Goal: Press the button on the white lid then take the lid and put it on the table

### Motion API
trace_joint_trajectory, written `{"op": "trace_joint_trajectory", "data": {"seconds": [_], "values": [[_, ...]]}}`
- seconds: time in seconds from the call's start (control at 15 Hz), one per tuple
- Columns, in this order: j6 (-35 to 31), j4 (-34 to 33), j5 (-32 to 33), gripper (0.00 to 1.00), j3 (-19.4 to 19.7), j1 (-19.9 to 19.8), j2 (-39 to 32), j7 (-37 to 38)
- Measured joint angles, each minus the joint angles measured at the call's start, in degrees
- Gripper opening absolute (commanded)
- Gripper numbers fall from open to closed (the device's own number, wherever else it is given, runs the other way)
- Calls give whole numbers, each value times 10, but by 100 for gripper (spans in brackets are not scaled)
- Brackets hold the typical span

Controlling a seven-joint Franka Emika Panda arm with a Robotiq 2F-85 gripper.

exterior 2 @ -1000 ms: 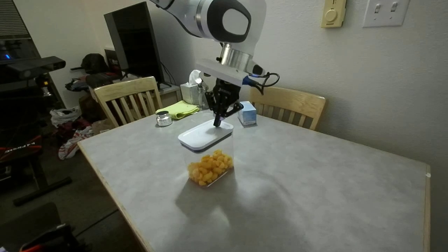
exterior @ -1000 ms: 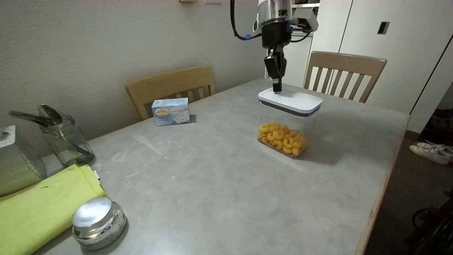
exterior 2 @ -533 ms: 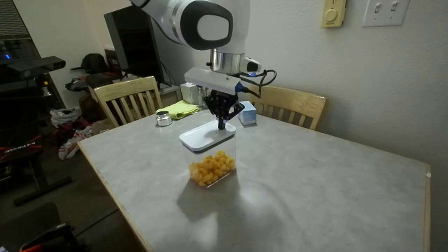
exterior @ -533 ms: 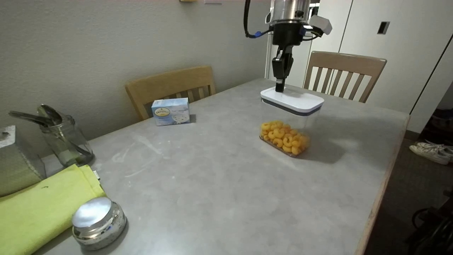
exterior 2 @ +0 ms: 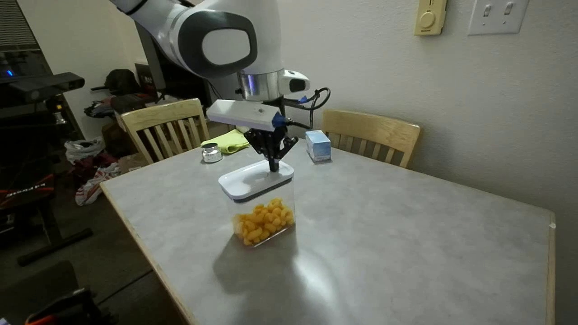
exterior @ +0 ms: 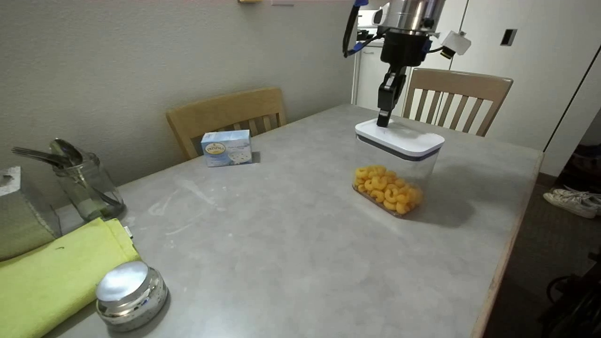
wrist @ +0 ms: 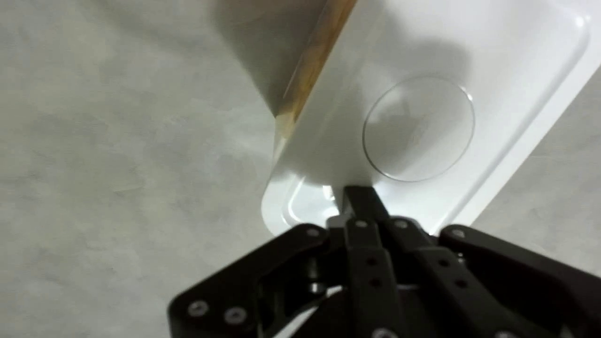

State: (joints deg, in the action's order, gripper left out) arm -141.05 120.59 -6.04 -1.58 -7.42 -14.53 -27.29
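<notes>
The white lid (exterior: 413, 142) sits on a clear container with yellow pasta in both exterior views (exterior 2: 246, 183). It lies large and tilted in the wrist view (wrist: 512, 56). The button (wrist: 419, 129) shows there as a round outline at the lid's middle, partly in shadow. My gripper (wrist: 360, 191) is shut with nothing between its fingers. It points down at one end of the lid, beside the button, and its tips seem to touch the lid's top in both exterior views (exterior: 383, 124) (exterior 2: 273, 168). The grey table (exterior: 281, 263) carries the container.
A blue-white tea box (exterior: 227, 148) stands near the wall-side chair (exterior: 225, 110). A metal jar (exterior: 131, 295), a yellow cloth (exterior: 65, 272), a glass jar with cutlery (exterior: 91, 188) and a tissue box (exterior: 26, 216) stand at one end. Another chair (exterior: 460, 89) stands beyond the container.
The gripper and the container with its lid have shifted together, rightward in an exterior view and, lately, leftward in an exterior view. The gripper stays shut, near the same end of the lid.
</notes>
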Motion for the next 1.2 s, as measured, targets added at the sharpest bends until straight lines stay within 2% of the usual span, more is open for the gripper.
{"op": "trace_joint_trajectory", "data": {"seconds": [0.33, 0.6, 0.87, 1.0, 1.2], "values": [[-75, 58, 77, 0, 1, 19, 32, 35], [-101, 77, 141, 0, 6, 35, 63, 86], [-84, 108, 179, 0, 14, 46, 110, 180], [-56, 125, 180, 0, 16, 47, 129, 219], [-23, 141, 160, 0, 16, 47, 145, 234]]}}
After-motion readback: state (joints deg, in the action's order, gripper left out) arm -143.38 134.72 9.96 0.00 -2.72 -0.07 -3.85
